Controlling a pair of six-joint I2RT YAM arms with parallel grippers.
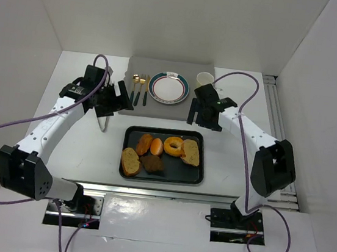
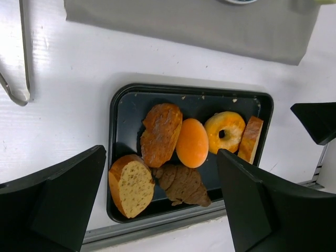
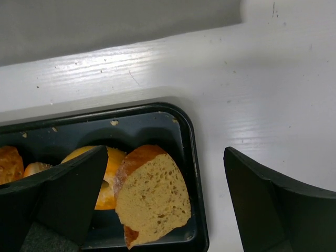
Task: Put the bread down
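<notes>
Confirm that the left claw (image 1: 117, 99) and right claw (image 1: 202, 114) are both spread and hold nothing. Below and between them, all the bread (image 1: 191, 152) lies in the black tray (image 1: 165, 131) on the counter (image 1: 92, 147). The plate (image 1: 169, 88) is bare. Treat the task as unstarted: pickup and placement remain.

Tray (image 1: 165, 131) open above; breads (image 1: 157, 147) crowded, gaps prob. slim.

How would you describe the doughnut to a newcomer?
Find the black tray on the white table. In its far row the doughnut lies between a smooth orange roll and a bread slice at the right end. It alone has a hole.
</notes>
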